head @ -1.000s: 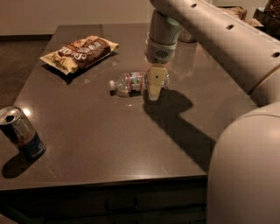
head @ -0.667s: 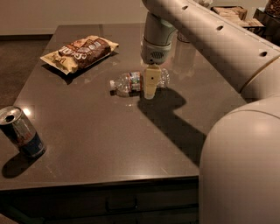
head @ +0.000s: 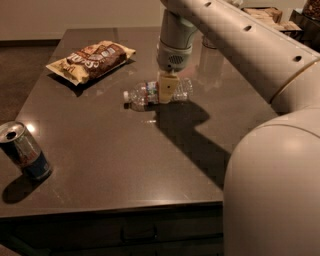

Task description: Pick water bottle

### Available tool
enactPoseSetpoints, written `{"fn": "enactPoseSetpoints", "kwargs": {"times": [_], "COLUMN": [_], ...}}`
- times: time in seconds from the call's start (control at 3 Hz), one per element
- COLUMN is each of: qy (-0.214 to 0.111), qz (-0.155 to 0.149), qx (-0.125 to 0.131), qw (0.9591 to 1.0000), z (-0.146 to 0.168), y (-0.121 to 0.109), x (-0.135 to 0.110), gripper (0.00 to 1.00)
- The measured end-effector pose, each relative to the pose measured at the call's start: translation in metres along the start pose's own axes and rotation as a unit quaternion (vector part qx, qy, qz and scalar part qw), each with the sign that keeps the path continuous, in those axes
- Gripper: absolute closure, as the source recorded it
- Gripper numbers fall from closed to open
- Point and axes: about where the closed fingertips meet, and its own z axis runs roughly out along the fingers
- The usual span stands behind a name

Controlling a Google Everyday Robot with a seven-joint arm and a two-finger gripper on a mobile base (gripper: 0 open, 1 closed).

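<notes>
The water bottle [head: 141,94], small, clear and ribbed, lies on its side on the dark table [head: 115,160], white cap pointing left. Its red, white and blue-green label shows beside the gripper. My gripper [head: 166,90] hangs from the white arm that comes in from the upper right. It is down at the bottle's middle and covers part of the body; the bottle's right end [head: 184,88] sticks out past it. The bottle rests on the table.
A brown snack bag [head: 91,60] lies at the back left. A blue-and-silver drink can [head: 23,150] stands near the front left edge. My white arm and body fill the right side. Boxes [head: 267,15] stand beyond the table at the back right.
My gripper has moved left along the bottle, from its right end to its middle. The bottle, bag and can have stayed put.
</notes>
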Motion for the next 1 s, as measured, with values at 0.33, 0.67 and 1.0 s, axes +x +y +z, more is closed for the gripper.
{"fn": "enactPoseSetpoints", "kwargs": {"times": [0.33,0.67,1.0], "qy": [-0.015,-0.032,-0.047], "qz": [-0.024,-0.069,-0.127], "qx": [0.013,0.026,0.038], "qw": [0.9995,0.9968,0.9901], "z": [-0.027,-0.057,-0.082], "y": [0.002,0.001,-0.005], "x": [-0.016,-0.035,-0.056], "gripper": [0.86,1.00,1.00]}}
